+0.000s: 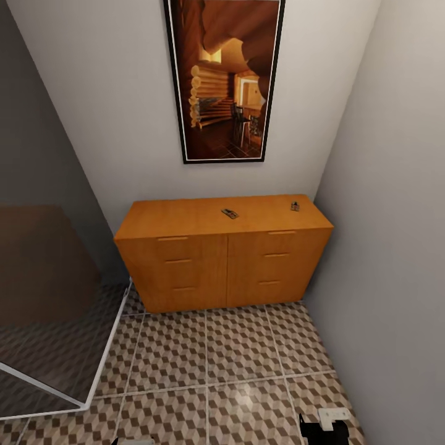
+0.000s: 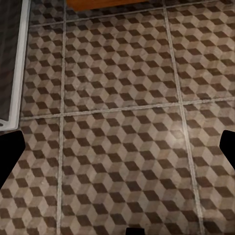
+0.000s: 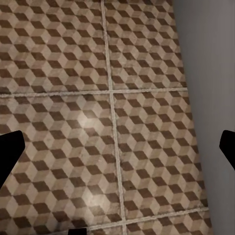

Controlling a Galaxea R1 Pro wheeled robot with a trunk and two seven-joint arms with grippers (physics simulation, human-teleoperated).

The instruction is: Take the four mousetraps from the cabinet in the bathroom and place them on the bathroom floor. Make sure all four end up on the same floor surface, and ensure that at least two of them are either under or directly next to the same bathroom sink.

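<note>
Head view: from high up, facing forward and down at the cabinet (image 1: pixel 225 256) against the back wall, the bathroom floor (image 1: pixel 204 364) spreading toward the lens. Left wrist view: close over the bathroom floor (image 2: pixel 122 132), angled down, catching the cabinet's bottom edge (image 2: pixel 112 3). Right wrist view: close above the bathroom floor (image 3: pixel 98 112) beside the grey wall (image 3: pixel 210 73). Shared by all three: the cube-patterned tiles.

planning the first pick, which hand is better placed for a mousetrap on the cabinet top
Probably right. Both visible mousetraps, one mid-top and one near the right end, lie right of the cabinet's centre. Both hands hang open over the bathroom floor.
</note>
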